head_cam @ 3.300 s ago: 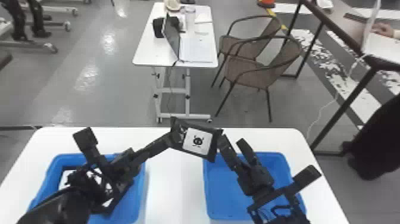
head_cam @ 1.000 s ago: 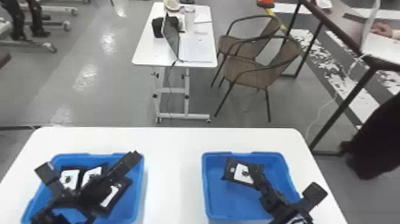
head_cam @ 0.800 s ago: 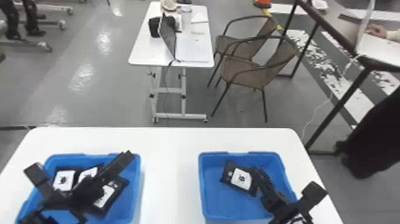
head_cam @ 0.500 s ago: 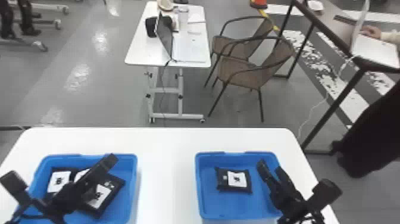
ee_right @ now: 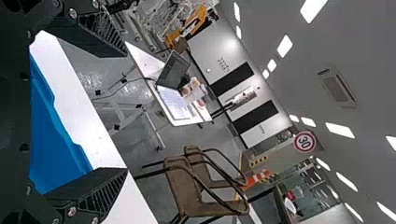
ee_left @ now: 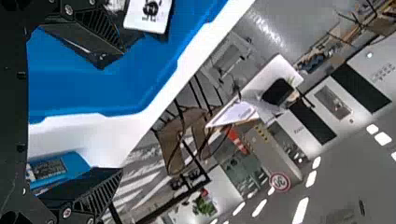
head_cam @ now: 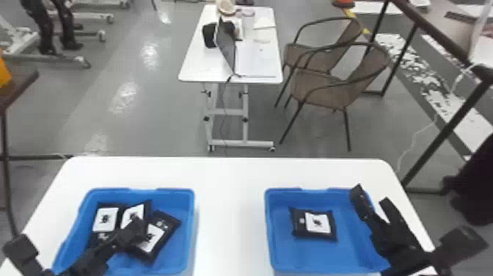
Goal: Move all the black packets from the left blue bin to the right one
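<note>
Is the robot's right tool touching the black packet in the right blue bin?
Apart. The head view shows bare blue floor of the right bin between the packet and the right tool.

From up on the head, one camera looks down toward twelve o'clock, left bin (head_cam: 179,238) at seven, right bin (head_cam: 315,258) at five. The wrist cameras, nearer the white table (head_cam: 231,191), face out past it; all three catch the brown chairs (head_cam: 322,88).
</note>
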